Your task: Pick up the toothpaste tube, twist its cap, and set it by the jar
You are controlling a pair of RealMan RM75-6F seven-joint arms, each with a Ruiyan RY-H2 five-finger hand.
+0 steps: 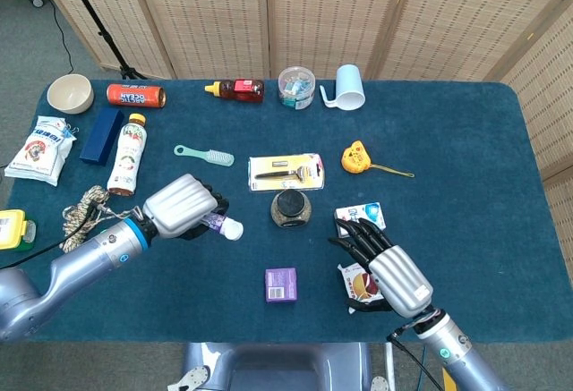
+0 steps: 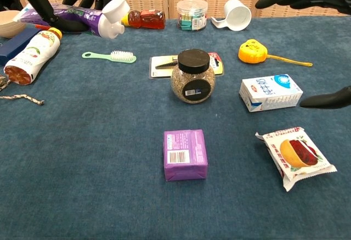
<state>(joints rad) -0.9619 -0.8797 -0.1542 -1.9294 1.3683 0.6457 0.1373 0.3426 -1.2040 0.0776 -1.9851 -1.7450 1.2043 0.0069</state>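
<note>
Near the left edge of the blue-carpeted table (image 1: 466, 140) lie a white snack bag (image 1: 38, 148), a coil of rope (image 1: 82, 208) and a white plastic bottle with an orange cap (image 1: 127, 153), which rests on its side. Just right of the rope, the silver left hand (image 1: 179, 205) grips the purple toothpaste tube with a white cap (image 2: 77, 16) lifted off the cloth, lying level with the cap pointing right toward the middle of the table. Beyond it lies a mint-green toothbrush (image 1: 204, 154). At the table's middle stands the round glass jar with a black lid (image 2: 192, 77), with a carded razor (image 1: 286, 172) behind it and a purple box (image 2: 185, 154) toward the front edge. The silver right hand (image 1: 387, 266) hovers with its dark fingers spread, holding nothing, over a white and blue carton (image 2: 270, 92) and a wrapped snack (image 2: 295, 156) right of the jar.
</note>
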